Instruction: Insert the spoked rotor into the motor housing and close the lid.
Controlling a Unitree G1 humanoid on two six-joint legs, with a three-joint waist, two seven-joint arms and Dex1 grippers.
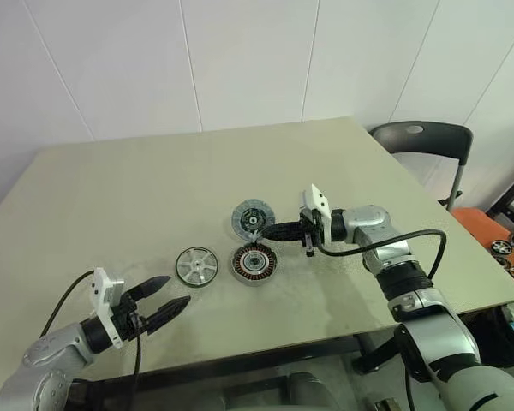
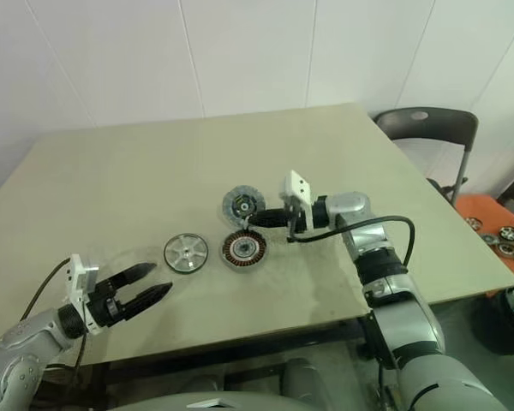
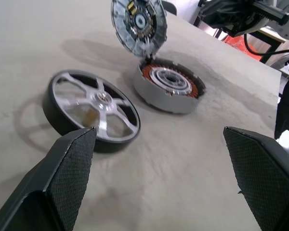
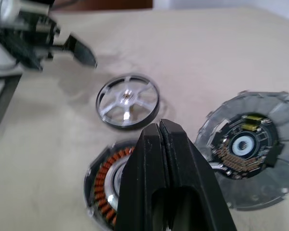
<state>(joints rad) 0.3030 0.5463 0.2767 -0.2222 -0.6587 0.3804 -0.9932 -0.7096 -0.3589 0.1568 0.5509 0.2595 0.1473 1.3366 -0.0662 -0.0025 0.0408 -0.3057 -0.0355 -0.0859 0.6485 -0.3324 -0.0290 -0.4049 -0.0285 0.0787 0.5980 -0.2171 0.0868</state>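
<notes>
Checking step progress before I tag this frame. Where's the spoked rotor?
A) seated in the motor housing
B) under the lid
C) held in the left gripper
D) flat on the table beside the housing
D: the spoked rotor lies flat on the table, apart from the motor housing, whose copper windings are exposed; the left gripper is open and empty.

Silver spoked rotor (image 1: pixel 196 265), copper-wound motor housing (image 1: pixel 254 262), grey-blue lid (image 1: pixel 253 218).

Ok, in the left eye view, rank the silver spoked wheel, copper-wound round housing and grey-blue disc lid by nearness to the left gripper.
1. Silver spoked wheel, just ahead of the left gripper.
2. Copper-wound round housing, beyond the wheel.
3. Grey-blue disc lid, farthest, behind the housing.
</notes>
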